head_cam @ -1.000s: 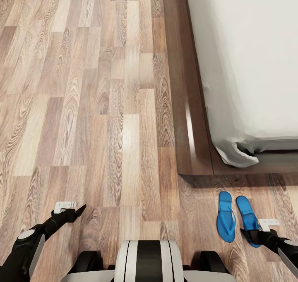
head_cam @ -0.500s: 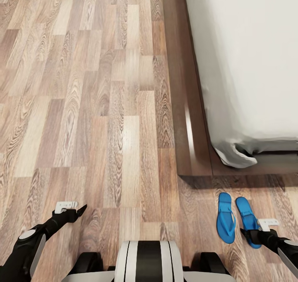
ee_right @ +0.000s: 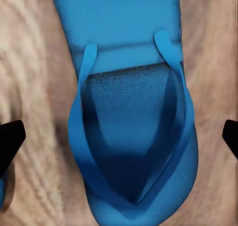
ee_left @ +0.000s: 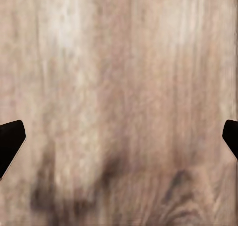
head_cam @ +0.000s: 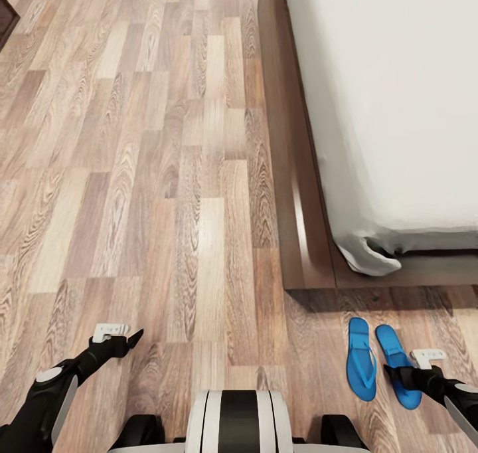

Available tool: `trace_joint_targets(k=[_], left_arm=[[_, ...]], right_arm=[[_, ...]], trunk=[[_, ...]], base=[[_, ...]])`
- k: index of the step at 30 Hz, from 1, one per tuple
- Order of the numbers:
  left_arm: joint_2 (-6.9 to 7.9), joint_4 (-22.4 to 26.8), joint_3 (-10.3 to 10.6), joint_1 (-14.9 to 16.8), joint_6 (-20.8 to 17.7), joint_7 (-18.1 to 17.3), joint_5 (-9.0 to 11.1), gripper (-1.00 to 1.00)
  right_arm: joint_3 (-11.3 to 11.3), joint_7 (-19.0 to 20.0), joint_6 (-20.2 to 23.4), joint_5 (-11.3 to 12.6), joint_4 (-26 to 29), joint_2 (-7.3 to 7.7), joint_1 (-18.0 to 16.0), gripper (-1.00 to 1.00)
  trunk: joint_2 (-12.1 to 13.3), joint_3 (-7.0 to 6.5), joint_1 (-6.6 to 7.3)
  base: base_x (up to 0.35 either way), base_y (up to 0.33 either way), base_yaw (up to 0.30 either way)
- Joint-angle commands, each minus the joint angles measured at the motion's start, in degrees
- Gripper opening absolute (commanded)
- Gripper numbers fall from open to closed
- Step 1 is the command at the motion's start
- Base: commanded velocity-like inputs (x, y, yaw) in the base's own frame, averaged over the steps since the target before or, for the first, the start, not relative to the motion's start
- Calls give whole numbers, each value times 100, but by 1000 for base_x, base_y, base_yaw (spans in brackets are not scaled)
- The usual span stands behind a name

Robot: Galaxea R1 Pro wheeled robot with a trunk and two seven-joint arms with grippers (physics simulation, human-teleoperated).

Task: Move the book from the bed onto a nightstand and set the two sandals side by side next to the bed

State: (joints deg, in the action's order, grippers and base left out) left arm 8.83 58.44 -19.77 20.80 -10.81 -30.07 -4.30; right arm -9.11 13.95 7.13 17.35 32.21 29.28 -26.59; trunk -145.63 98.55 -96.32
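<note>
Lying side by side, sandals [head_cam: 378, 366] sit beside bed [head_cam: 309, 240] corner.

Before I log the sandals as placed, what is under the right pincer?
One blue sandal lies on the wood floor under the open right pincer. Floor beneath that sandal is bare.

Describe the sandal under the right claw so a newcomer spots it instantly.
Find the dark brown wood bed frame with its grey mattress corner. On the plank floor just below it lie two bright blue sandals; it's the one farther from the robot's middle, partly under the right claw.
</note>
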Motion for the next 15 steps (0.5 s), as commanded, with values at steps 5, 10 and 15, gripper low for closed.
trace_joint_targets(k=[5,10,15], left_arm=[[-11,9,-18,3,-26,-46,-45,100],[-13,9,-18,3,-32,-50,-45,100],[-26,9,-18,3,-33,-54,-41,100]], right_arm=[[-15,15,26,60,281,15,0,100],[-16,24,25,74,574,16,5,100],[-13,28,25,82,646,18,11,100]], trunk=[[5,-108,14],[12,-219,26],[19,-330,39]], base=[[0,0,0],[0,0,0],[0,0,0]])
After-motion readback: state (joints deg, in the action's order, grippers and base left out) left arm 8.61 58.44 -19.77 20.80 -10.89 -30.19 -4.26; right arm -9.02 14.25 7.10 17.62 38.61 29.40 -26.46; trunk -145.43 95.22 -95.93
